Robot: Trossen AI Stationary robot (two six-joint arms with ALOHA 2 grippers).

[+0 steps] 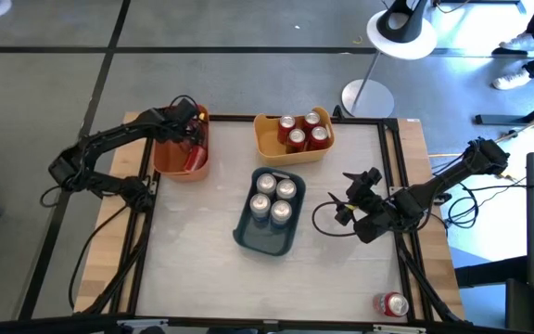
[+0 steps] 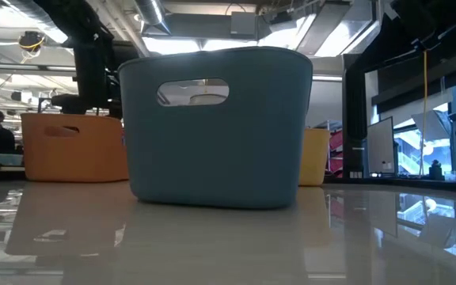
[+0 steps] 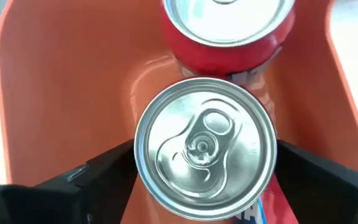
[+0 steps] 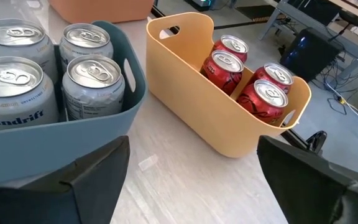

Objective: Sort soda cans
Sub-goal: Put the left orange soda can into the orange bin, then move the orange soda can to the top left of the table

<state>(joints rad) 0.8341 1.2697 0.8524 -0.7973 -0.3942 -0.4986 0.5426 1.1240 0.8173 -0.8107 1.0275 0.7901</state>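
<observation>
My left gripper [image 1: 191,139] reaches down into the orange bin [image 1: 167,160] at the table's far left. Its fingers stand wide on either side of an upright red soda can with a silver top [image 3: 205,152]. A second red can [image 3: 229,31] stands beyond it in the same bin. The yellow bin [image 1: 265,139] holds several red cans [image 4: 247,81]. The blue-grey bin [image 1: 248,232] holds several silver-grey cans [image 4: 42,74]. My right gripper [image 1: 350,199] hangs open to the right of the blue-grey bin, with nothing between its fingers. My left gripper comes at the can from above, slanting down, with one finger [image 3: 104,177] on each side of the can's body. The can stands upright on the orange bin's floor. Its top rim [image 3: 138,149] hides the finger pads, so I cannot tell whether they touch it.
One red can [image 1: 390,303] lies alone at the table's near right corner. In the low view the blue-grey bin [image 2: 216,127] fills the middle, with the orange bin [image 2: 74,146] and yellow bin [image 2: 315,154] behind it. Bare tabletop lies near the front edge.
</observation>
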